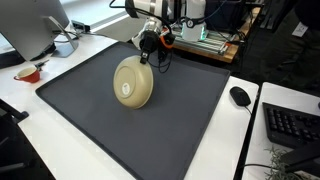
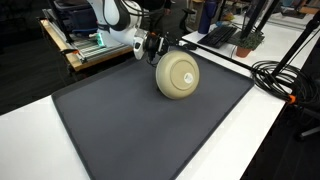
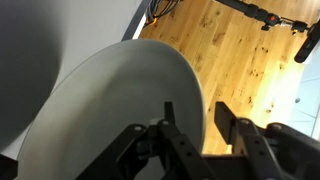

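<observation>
A beige bowl (image 1: pixel 133 82) is tipped up on its edge on the dark mat (image 1: pixel 185 135), its underside showing in both exterior views (image 2: pixel 177 75). My gripper (image 1: pixel 150 42) comes down at the bowl's upper rim near the mat's far edge (image 2: pixel 153 47). In the wrist view the bowl (image 3: pixel 110 110) fills the left side and its rim runs between my two fingers (image 3: pixel 195 110). One finger lies against the bowl's wall and the other stands just outside the rim. The gripper is closing on the bowl's rim.
A black mouse (image 1: pixel 240 96) and a keyboard (image 1: pixel 295 125) lie on the white table beside the mat. A small red dish (image 1: pixel 28 73) and a monitor (image 1: pixel 30 30) stand on the opposite side. Cables (image 2: pixel 285 80) run along the table. A green-lit device (image 2: pixel 95 42) sits behind.
</observation>
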